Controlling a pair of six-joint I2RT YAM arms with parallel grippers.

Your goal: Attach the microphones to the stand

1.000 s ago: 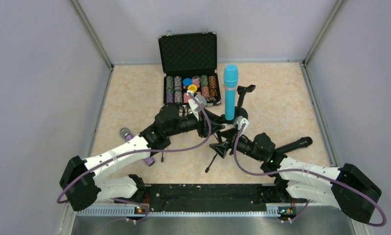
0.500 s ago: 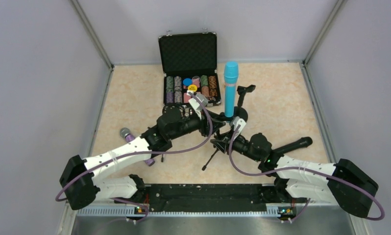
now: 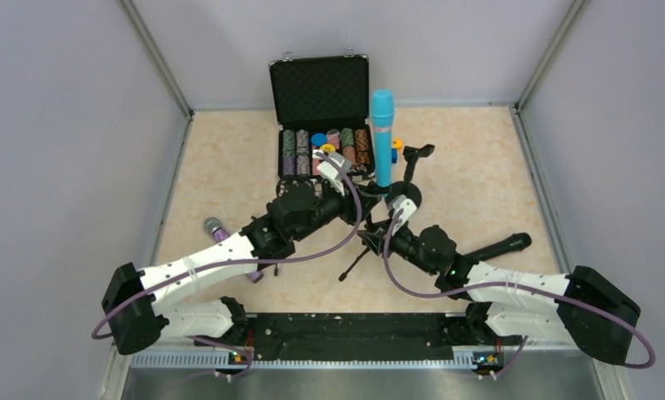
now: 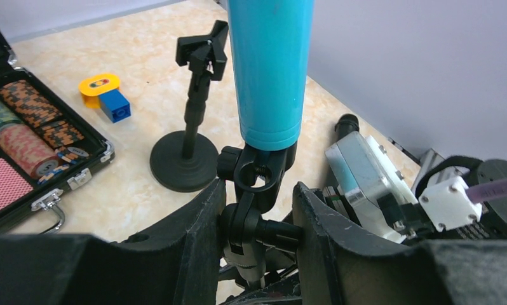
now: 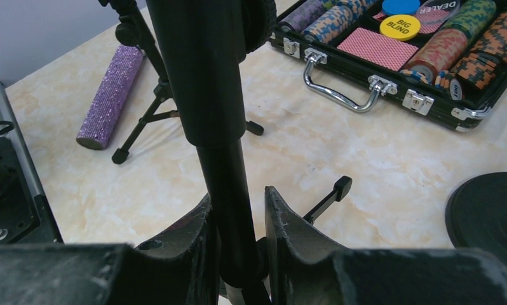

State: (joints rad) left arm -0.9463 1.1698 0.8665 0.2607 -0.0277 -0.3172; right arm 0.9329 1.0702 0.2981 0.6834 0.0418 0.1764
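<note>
The cyan microphone point(image 3: 382, 137) stands upright in the clip of a black tripod stand point(image 3: 371, 242). My left gripper point(image 3: 358, 196) is shut on the stand's swivel joint point(image 4: 257, 210) just under the cyan microphone point(image 4: 270, 70); both fingers point(image 4: 203, 241) press on it. Lower down, my right gripper point(image 3: 379, 236) is shut on the stand's pole point(image 5: 229, 210). The glittery purple microphone point(image 3: 215, 227) lies on the table, partly under my left arm, and shows clearly in the right wrist view point(image 5: 111, 95). The black microphone point(image 3: 500, 247) lies at the right.
An open case of poker chips point(image 3: 322, 117) stands at the back. A second black stand on a round base point(image 3: 412, 171) is right of the cyan microphone. A yellow and blue block point(image 4: 105, 95) lies behind it. One tripod leg point(image 3: 350, 268) points toward the near edge.
My right gripper has shut on the stand's pole. The stand with the cyan microphone has shifted left and away, uncovering the yellow and blue block behind it.
</note>
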